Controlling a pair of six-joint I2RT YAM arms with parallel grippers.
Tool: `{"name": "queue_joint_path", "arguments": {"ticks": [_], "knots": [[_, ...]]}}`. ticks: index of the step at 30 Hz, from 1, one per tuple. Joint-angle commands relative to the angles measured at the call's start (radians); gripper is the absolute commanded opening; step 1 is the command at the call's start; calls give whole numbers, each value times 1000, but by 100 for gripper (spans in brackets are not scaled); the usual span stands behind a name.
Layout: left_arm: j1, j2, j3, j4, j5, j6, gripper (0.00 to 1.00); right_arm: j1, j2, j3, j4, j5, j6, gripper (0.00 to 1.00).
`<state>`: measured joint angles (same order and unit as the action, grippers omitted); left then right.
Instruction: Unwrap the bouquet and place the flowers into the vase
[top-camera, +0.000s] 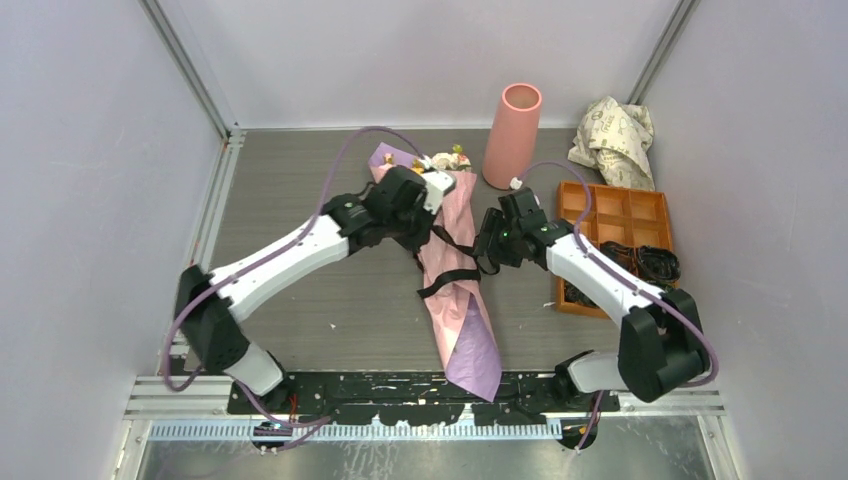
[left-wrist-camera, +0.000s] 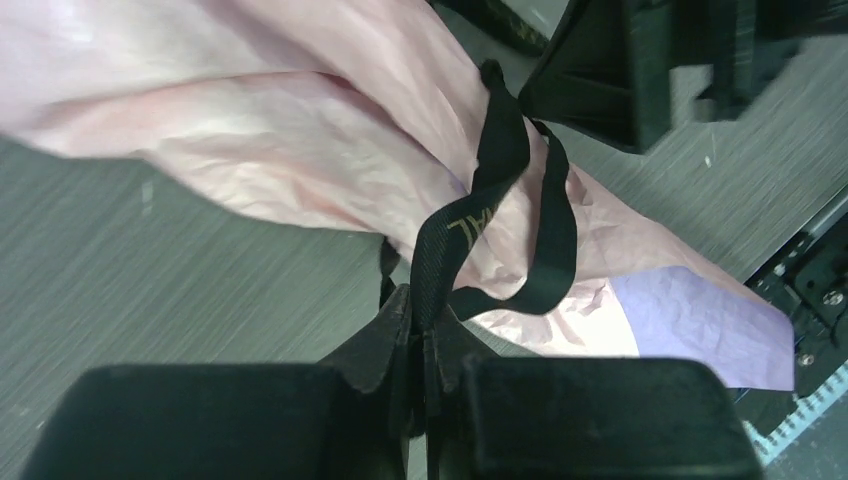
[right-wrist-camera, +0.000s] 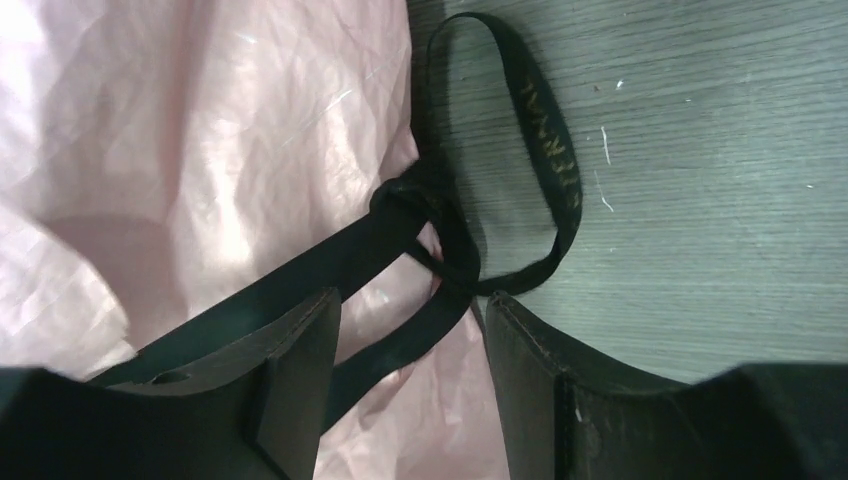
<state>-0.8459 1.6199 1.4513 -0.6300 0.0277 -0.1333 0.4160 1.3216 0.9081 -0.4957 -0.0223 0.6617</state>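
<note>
At mid-surface the bouquet (top-camera: 455, 270) lies tied, short of the vase (top-camera: 513, 135). The left end effector (left-wrist-camera: 418, 320) pinches the black ribbon (left-wrist-camera: 503, 140); the right end effector (right-wrist-camera: 410, 310) gapes beside the knot (right-wrist-camera: 405, 200). Untying seems the step in hand; next, pull the ribbon steadily.

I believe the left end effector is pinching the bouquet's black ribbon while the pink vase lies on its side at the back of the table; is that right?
Not quite: the top external view shows the vase standing upright at the back of the table, mouth up. The left end effector is indeed shut on the black ribbon of the bouquet.
</note>
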Motion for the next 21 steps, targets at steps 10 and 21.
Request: {"name": "queue_joint_path", "arguments": {"ticks": [10, 21], "knots": [[129, -534, -126, 36, -311, -101, 11, 7, 217, 38, 123, 3, -7, 59], [213, -628, -186, -121, -679, -284, 42, 25, 22, 156, -43, 250, -49, 58]]}}
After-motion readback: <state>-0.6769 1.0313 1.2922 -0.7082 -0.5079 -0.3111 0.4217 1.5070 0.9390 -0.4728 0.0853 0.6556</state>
